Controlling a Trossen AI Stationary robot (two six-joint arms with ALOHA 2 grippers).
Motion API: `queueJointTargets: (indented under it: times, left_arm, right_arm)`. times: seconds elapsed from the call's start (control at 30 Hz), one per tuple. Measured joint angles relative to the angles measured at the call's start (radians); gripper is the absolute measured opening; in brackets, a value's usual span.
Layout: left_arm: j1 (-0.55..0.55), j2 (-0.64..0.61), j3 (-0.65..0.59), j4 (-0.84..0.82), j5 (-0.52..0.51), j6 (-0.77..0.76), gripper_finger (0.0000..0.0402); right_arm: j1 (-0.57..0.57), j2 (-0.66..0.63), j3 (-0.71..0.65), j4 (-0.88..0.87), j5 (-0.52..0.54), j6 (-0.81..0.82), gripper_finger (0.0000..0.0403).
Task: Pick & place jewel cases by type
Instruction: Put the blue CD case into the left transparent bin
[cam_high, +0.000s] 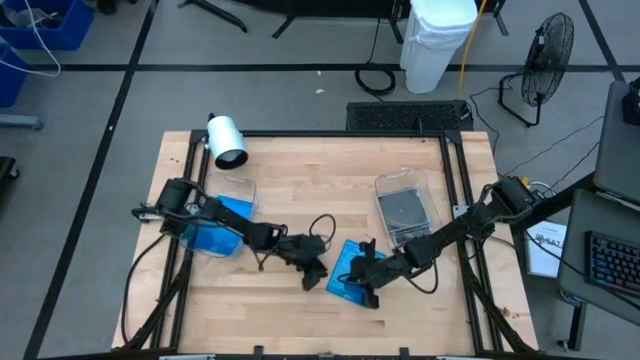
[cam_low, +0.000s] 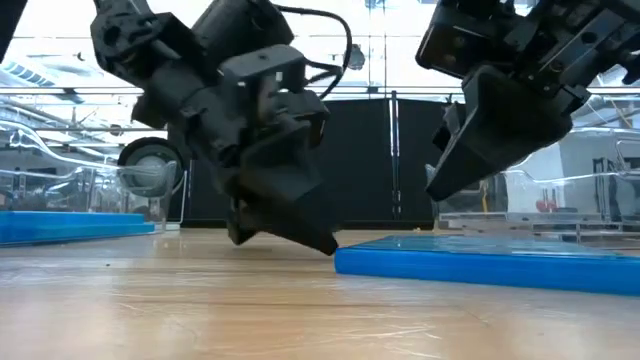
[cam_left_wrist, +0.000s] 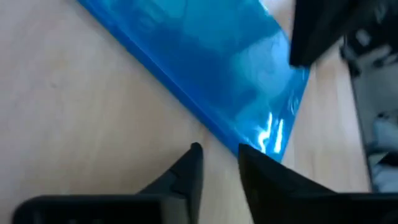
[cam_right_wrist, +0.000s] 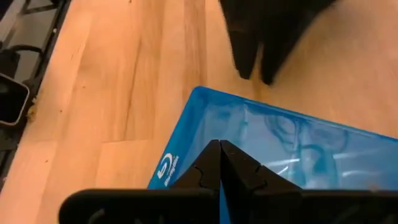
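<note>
Blue is showing in the clear tub (cam_high: 222, 215) by the worktop's left edge: at least one blue jewel case (cam_high: 214, 234) is lying in it, so part of the sorting is looking done. How many are stacked there, cannot tell.

Left gripper (cam_high: 314, 272) is sitting low near the worktop's middle toward the front edge, fingers (cam_left_wrist: 186, 171) pinched close with only a slim gap, grasping nothing, tips just beside the edge of the loose blue case (cam_high: 348, 272).

That loose blue case is lying flat on the wood just right of centre, near the front edge, outside any tub. Judging by this, it is the piece in hand and remains to be placed.

Right gripper (cam_high: 372, 293) is hovering over that case's right part, fingers (cam_right_wrist: 211, 165) clenched together, empty, whether touching the lid is unclear.

Right tub (cam_high: 385, 185) near the right edge is holding a dark grey case (cam_high: 405, 210). No other loose cases are showing.

Writing: a Blu-ray disc logo (cam_right_wrist: 165, 167) is reading on the loose case's spine strip; no other text legible.
</note>
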Motion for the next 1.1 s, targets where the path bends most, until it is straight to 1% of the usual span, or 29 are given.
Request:
queueJointTargets:
  times: [0.07, 0.17, 0.23, 0.4, 0.53, 0.87, 1.1]
  left_arm:
    - [0.022, 0.010, 0.000, 0.043, 0.004, -0.030, 0.0130]
    - [0.045, 0.013, 0.001, 0.059, -0.007, -0.033, 0.0170]
    - [0.056, 0.013, 0.001, 0.070, 0.000, -0.034, 0.0193]
    - [0.062, 0.012, 0.001, 0.102, 0.065, -0.072, 0.0231]
    - [0.055, 0.012, 0.001, 0.103, 0.100, -0.092, 0.0238]
    - [0.057, 0.032, 0.006, 0.104, 0.065, -0.115, 0.0239]
    - [0.066, 0.045, 0.045, 0.095, 0.092, -0.112, 0.0239]
  right_arm:
    - [0.009, -0.003, 0.000, -0.001, 0.027, -0.014, 0.0000]
    - [0.029, -0.003, 0.000, -0.003, 0.069, -0.033, 0.0000]
    - [0.042, -0.008, 0.000, -0.008, 0.073, -0.040, 0.0000]
    - [0.063, -0.010, 0.002, -0.009, 0.074, -0.042, 0.0000]
    - [0.068, -0.010, 0.002, -0.007, 0.074, -0.056, 0.0000]
    - [0.068, -0.010, 0.002, -0.006, 0.074, -0.067, 0.0000]
    - [0.068, -0.010, 0.002, -0.002, 0.074, -0.067, 0.0000]
